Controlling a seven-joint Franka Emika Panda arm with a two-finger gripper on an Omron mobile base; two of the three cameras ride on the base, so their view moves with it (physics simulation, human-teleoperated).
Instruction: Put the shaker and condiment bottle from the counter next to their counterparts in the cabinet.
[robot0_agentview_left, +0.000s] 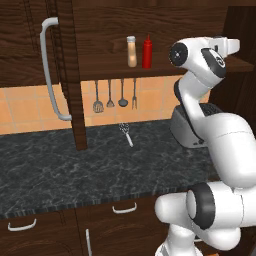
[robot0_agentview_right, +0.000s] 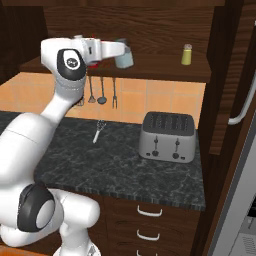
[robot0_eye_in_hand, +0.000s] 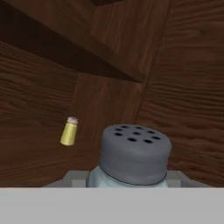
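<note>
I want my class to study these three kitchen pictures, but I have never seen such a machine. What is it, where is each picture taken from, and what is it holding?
It is a white robot arm with dark joints in a computer-drawn kitchen. Two pictures come from cameras behind it, one to its left and one to its right. The third looks along its hand.

Its jaws are shut on a small pale blue-grey shaker with a dark grey cap, raised inside the dark brown wood wall cabinet, over the shelf.

Further along stands a small yellow-green shaker with a silver top; the left camera shows a slim red squeeze bottle.

On the black marbled stone counter sit a silver toaster and a whisk.
</note>
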